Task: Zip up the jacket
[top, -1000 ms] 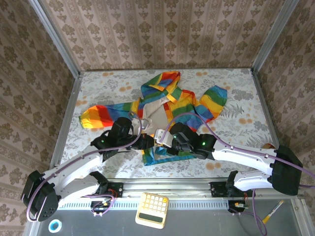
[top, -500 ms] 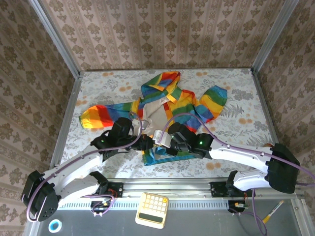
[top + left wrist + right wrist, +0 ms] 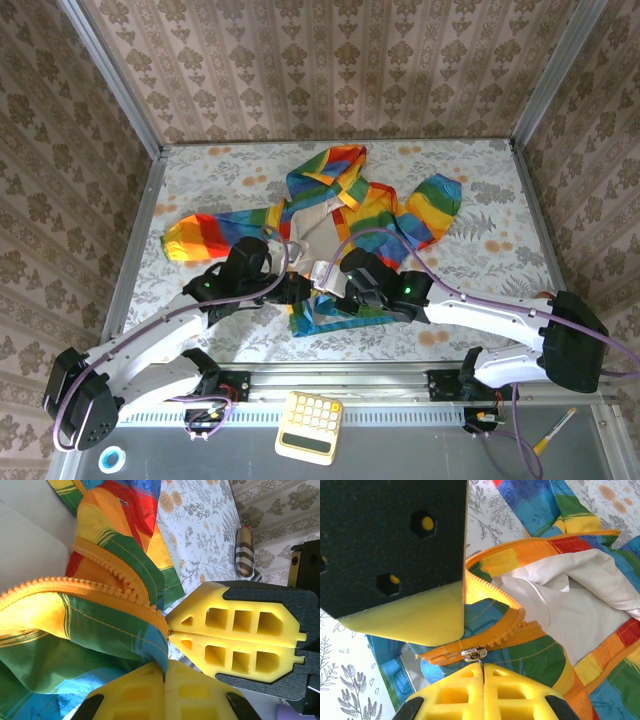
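Jacket: the jacket (image 3: 330,185) lies open on the surface (image 3: 480,180), hood (image 3: 325,170) at the far side, hem at the near side between the 2 arms, beige lining (image 3: 560,580) showing.
Left fingers: the left fingers (image 3: 150,676) are pressed together on the hem fabric at the foot of the zipper (image 3: 510,625).
Right fingers: the right fingers (image 3: 496,676) are pressed together just beneath the silver slider (image 3: 473,654), apparently pinching its pull tab; the tab itself is hidden between them.
Zipper axis: it runs from the hem at the fingers away toward the hood. Only a short stretch at the hem is joined; beyond the slider the 2 rows of teeth spread apart.
Key relation: the unjoined teeth lie on the far side of the slider, away from the left fingers, so the pull must go along that line toward the hood.
Nearer arm: both meet at the hem; the right one is on the slider, the left one anchors.
Risk: thin fabric bunches beside the slider and could catch.
Containers: none takes part; a calculator (image 3: 309,427) rests on the near ledge.
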`<act>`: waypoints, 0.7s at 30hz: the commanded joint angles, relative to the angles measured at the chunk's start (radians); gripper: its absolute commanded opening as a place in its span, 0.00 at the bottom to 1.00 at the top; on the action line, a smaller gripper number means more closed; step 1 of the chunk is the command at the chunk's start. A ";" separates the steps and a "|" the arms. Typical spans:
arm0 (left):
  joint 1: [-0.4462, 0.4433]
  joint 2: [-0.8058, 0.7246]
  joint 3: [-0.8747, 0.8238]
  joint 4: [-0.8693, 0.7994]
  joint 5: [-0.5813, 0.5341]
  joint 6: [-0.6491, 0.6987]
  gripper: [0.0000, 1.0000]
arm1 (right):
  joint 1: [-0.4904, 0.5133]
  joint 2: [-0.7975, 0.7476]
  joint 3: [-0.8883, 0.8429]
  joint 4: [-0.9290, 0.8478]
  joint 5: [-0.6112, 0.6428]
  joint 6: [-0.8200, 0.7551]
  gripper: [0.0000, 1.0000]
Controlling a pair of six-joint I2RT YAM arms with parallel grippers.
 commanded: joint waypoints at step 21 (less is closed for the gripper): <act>-0.045 -0.062 -0.031 -0.012 -0.019 0.003 0.44 | -0.044 -0.010 -0.019 -0.014 -0.107 0.018 0.00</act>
